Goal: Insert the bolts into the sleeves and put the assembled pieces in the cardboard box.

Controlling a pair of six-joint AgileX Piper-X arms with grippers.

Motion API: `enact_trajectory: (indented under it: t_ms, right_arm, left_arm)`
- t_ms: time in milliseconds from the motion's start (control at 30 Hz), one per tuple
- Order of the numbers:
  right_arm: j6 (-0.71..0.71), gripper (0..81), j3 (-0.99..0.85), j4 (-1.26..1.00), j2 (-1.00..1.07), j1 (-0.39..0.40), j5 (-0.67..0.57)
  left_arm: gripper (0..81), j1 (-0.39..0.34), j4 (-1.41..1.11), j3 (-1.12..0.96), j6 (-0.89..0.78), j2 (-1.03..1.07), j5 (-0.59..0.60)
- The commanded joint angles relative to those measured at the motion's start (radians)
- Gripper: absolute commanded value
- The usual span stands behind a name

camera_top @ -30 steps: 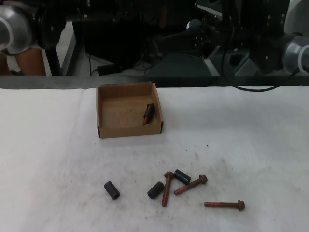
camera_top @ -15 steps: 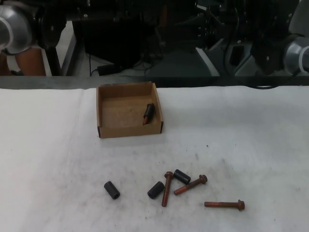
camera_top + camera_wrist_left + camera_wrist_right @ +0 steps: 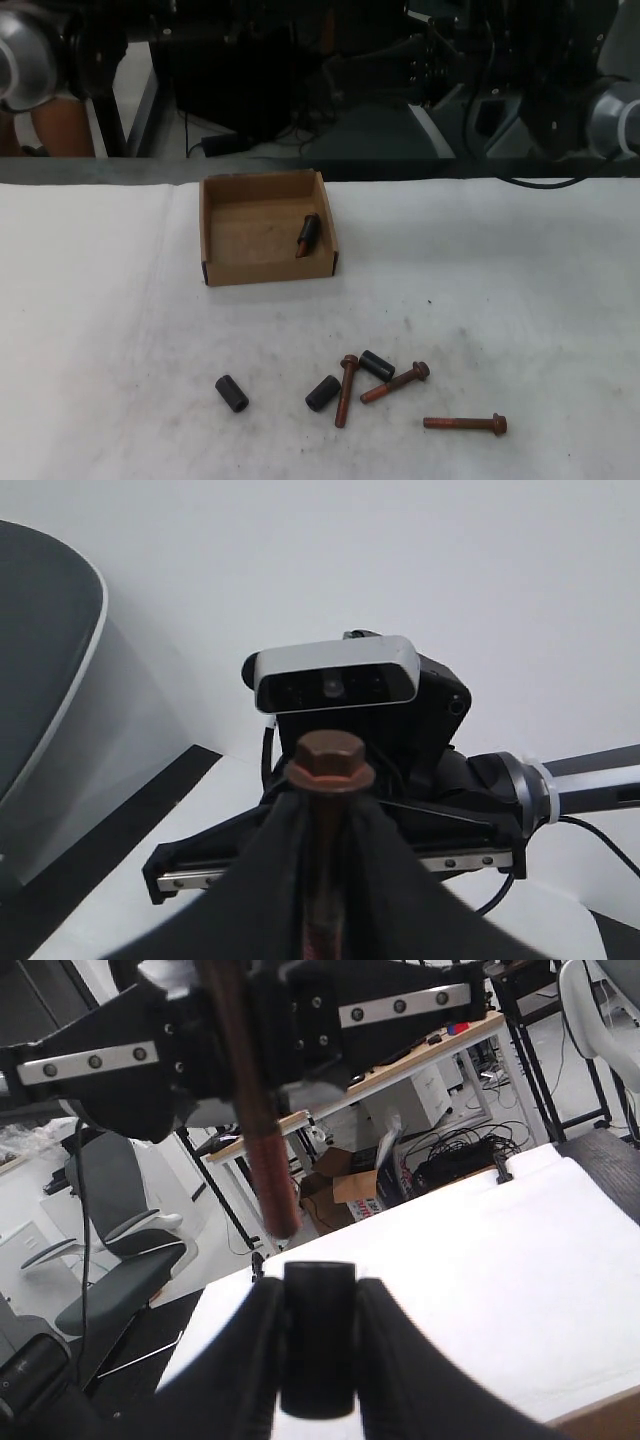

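Holding both arms raised off the bench [image 3: 520, 280], I have my two grippers facing each other in the air. The cardboard box [image 3: 265, 270] sits toward the far edge, left of the middle, with one assembled piece [image 3: 308, 233] lying against its right wall. My left gripper [image 3: 322, 805] is clamped on a bolt [image 3: 328, 763], its hex head standing out past the fingertips and aimed at the other arm's wrist camera [image 3: 335, 675]. My right gripper [image 3: 318, 1285] pinches a black sleeve [image 3: 318, 1345] upright between its fingers. From that wrist, the bolt's free end hangs close to the sleeve's mouth, not in it. Near the bench's front edge lie three loose bolts [image 3: 345, 390] [image 3: 395, 383] [image 3: 465, 424] and three loose sleeves [image 3: 231, 392] [image 3: 322, 393] [image 3: 377, 364].
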Motion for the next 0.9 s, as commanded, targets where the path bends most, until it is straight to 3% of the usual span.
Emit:
enact_trajectory:
  t_ms: [0,867]
  right_arm:
    - [0.005,0.2,0.001,-0.012,-0.006,-0.004,-0.003]
    - [0.013,0.2,-0.003,-0.028,-0.006,0.009,-0.001]
  left_arm:
    - [0.6,0.002,-0.012,-0.002,0.008,-0.017,0.002]
    - [0.6,-0.001,0.004,0.000,0.005,-0.017,0.008]
